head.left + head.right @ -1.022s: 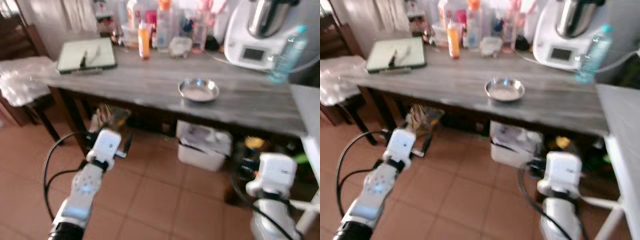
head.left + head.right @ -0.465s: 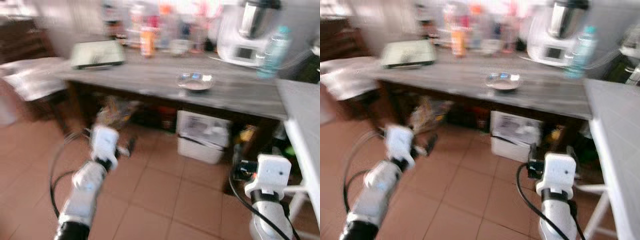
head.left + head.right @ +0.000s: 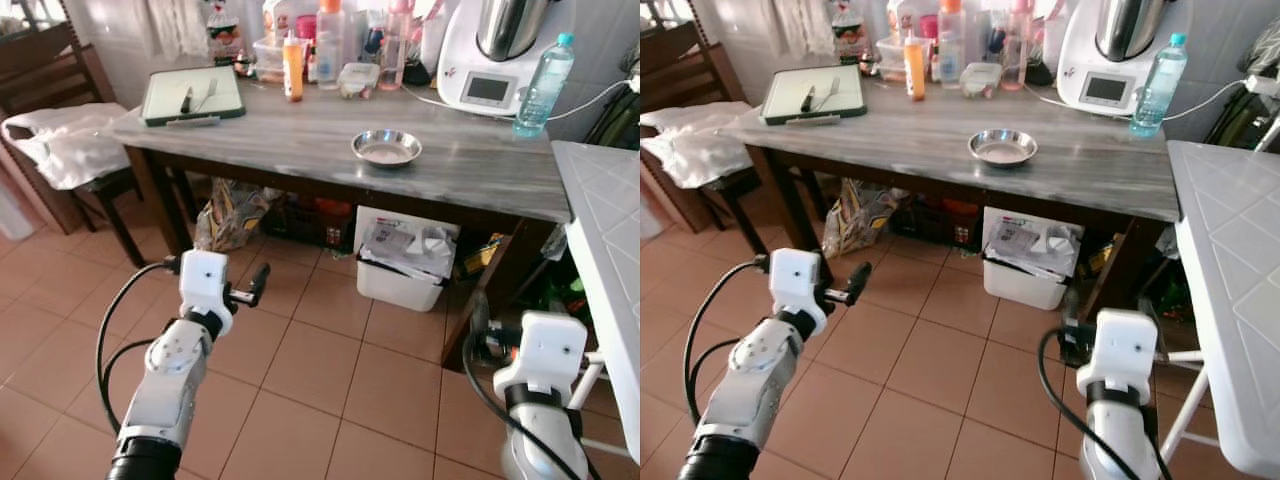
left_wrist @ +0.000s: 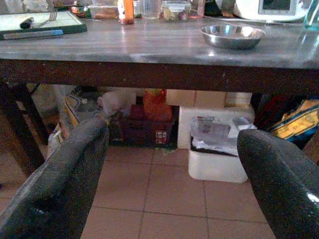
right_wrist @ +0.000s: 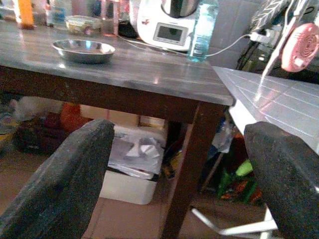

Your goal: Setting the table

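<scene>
Blur gone; steel bowl (image 3: 386,147) sits on table (image 3: 300,140), labels unreadable.

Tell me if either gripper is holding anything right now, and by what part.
Nothing is held. The left gripper and right gripper are both open and empty, in front of the table.

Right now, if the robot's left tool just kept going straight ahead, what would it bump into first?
Probably the table itself or the things on it: the left tool, fingers open and empty, points almost level toward the table, at about the height of the tabletop. Which it would hit first is hard to judge.
</scene>
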Available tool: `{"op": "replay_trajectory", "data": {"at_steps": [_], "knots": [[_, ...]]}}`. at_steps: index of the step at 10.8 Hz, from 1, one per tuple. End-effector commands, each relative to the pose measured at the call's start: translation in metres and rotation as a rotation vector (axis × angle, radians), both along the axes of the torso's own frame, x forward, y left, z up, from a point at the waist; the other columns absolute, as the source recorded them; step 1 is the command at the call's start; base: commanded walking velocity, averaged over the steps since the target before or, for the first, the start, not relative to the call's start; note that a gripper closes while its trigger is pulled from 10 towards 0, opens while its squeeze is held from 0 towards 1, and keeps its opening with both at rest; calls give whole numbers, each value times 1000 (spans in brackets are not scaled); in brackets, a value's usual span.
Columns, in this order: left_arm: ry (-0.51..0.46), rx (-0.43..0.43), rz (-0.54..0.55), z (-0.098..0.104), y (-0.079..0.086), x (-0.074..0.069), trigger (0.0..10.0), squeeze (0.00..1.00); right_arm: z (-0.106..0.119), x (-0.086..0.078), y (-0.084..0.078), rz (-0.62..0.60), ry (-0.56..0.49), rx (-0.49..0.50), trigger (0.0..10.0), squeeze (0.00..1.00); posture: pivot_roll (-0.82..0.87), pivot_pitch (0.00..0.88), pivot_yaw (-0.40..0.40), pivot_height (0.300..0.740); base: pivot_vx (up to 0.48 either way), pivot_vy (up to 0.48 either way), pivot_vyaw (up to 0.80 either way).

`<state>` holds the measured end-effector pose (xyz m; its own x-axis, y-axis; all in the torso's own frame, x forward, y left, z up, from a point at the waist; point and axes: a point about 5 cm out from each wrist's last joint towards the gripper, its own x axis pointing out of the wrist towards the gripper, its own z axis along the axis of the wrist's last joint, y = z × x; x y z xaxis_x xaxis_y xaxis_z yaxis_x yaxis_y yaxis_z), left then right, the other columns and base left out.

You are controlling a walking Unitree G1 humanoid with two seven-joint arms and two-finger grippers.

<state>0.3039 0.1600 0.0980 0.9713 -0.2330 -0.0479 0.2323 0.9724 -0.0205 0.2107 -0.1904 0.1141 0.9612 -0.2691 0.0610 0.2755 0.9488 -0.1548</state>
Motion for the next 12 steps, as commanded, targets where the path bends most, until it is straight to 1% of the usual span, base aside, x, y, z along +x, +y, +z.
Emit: {"op": "replay_trajectory", "data": {"at_steps": [1, 2, 3, 4, 5, 6, 7, 8, 10, 11, 12], "knots": [[-8, -39, 10, 4, 3, -1, 10000, 0, 1, 1, 1, 13, -4, 15, 10000, 0, 82, 43, 29, 740, 0, 0, 0], [-4, -39, 11, 4, 4, -1, 10000, 0, 0, 0, 1, 0, -2, 14, 10000, 0, 82, 43, 29, 740, 0, 0, 0], [25, -35, 10, 0, 5, -2, 10000, 0, -2, -1, -2, -55, -13, -10, 10000, 0, 81, 45, 34, 740, 0, 0, 0], [36, -52, -1, -1, 4, -3, 10000, 0, -3, -4, -7, -106, -17, 32, 10000, 0, 81, 46, 34, 740, 0, 0, 0], [81, -95, -44, -3, 0, -2, 10000, 0, -4, -7, -9, -133, -1, 71, 10000, 0, 82, 47, 33, 740, 0, 0, 0], [95, -123, -44, -5, 0, -3, 10000, 0, -2, -10, -10, -127, -19, 83, 10000, 0, 79, 48, 35, 740, 0, 0, 0], [91, -117, -48, -5, 1, -3, 10000, 0, -1, -11, -11, -127, -23, 79, 10000, 0, 76, 48, 31, 740, 0, 0, 0], [88, -114, -53, -4, 0, -3, 10000, 0, 2, -11, -10, -97, -35, 68, 10000, 0, 75, 47, 29, 740, 0, 0, 0], [71, -110, -51, -2, 0, -3, 10000, 0, 4, -10, -7, -68, -41, 105, 10000, 0, 77, 48, 25, 740, 0, 0, 0], [75, -98, -59, -2, -1, -4, 10000, 0, 10, -6, 3, 11, -78, 166, 10000, 0, 77, 49, 24, 740, 0, 0, -469], [82, -98, -65, -3, -2, -4, 10000, 0, 15, -3, 9, 49, -94, 191, 10000, 0, 77, 49, 24, 740, 0, 0, -769]]}}
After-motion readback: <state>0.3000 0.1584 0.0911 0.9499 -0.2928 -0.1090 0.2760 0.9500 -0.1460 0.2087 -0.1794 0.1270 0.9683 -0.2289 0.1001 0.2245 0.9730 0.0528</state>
